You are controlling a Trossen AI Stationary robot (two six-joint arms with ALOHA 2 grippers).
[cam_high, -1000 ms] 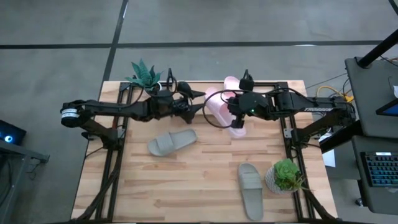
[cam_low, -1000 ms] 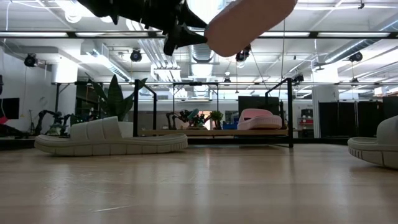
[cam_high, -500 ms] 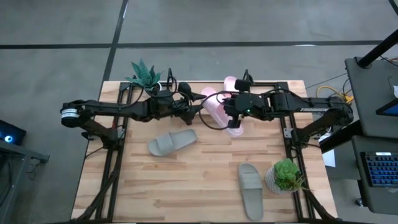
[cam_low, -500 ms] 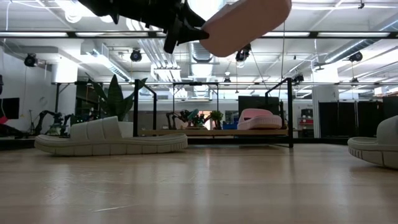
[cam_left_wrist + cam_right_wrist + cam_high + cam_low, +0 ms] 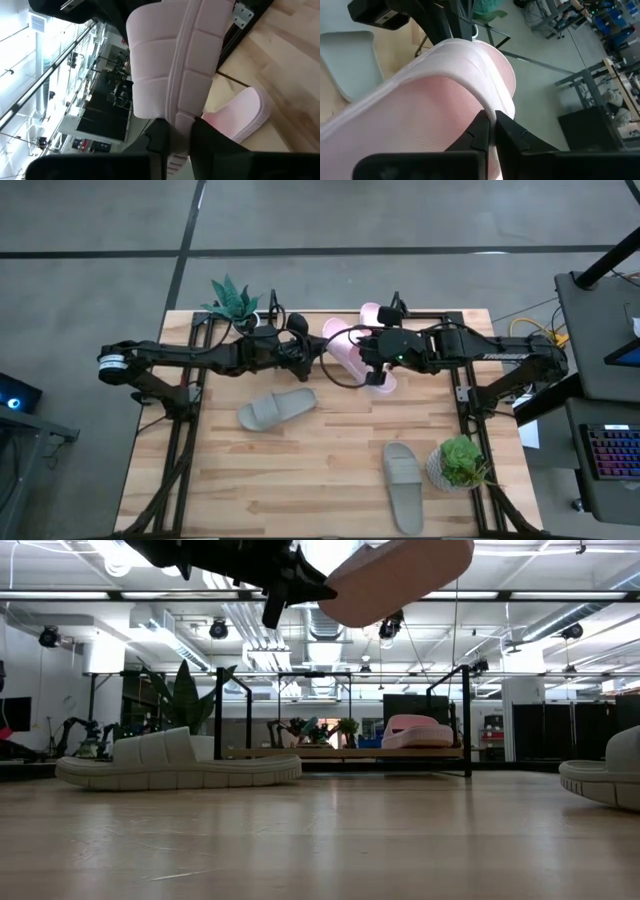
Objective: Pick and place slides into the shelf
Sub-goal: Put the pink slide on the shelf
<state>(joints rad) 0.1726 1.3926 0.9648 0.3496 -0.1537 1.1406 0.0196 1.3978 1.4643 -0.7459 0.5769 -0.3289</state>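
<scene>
One pale pink slide (image 5: 347, 352) hangs in the air over the table's far middle, between both arms. My left gripper (image 5: 320, 348) is shut on its left end, and my right gripper (image 5: 374, 370) is shut on its strap. A second pink slide (image 5: 418, 731) rests sole down on the shelf (image 5: 345, 752) at the table's far edge. Two grey-green slides lie sole down on the table, one left of centre (image 5: 277, 408) and one near the front right (image 5: 403, 485). My left gripper pinches the rim of the pink slide's sole (image 5: 181, 131) at one end between its two fingers, coming level from the table's left. The slide is lifted clear of the table. My right gripper pinches the edge of the slide's broad strap (image 5: 492, 114) between its two fingers, and the slide is clear of the table.
A potted plant (image 5: 232, 300) stands at the far left corner and another (image 5: 460, 462) at the near right. Black arm-mount frames (image 5: 182, 430) run along both sides of the table. Bare wood lies in the table's near middle.
My left gripper has shut on the pink slide's left end. My right gripper has carried the slide a little toward the table's left, up to the left gripper. The slide has stayed in the air.
</scene>
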